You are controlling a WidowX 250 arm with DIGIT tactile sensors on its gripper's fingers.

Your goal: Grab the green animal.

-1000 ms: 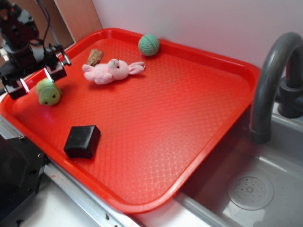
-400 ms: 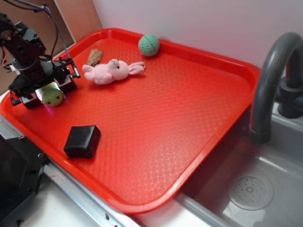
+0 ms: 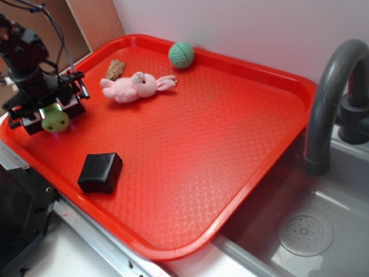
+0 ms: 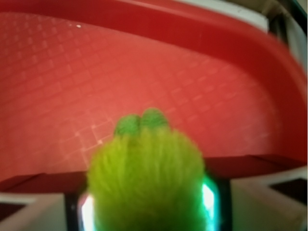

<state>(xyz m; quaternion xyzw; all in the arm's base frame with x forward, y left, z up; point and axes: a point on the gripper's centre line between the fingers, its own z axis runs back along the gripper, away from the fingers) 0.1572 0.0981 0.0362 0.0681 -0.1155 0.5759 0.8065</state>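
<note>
even bright light outside; wrist view soft, the green animal (image 4: 147,175) blurred, lit glare beside it.

Fuzzy plush green animal (image 4: 147,180) on glossy, textured plastic tray (image 3: 230,138).

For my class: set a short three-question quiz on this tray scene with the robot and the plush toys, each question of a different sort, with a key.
1. True or false: the gripper is at the green animal, with a finger on each side of it.
2. Which item lies nearest the tray's far rim? A) black box B) teal knitted ball C) pink plush rabbit
3. Fill in: in the wrist view, the fuzzy green toy sits at the ____ edge of the picture.

Key: 1 true; 2 B; 3 bottom.
</note>
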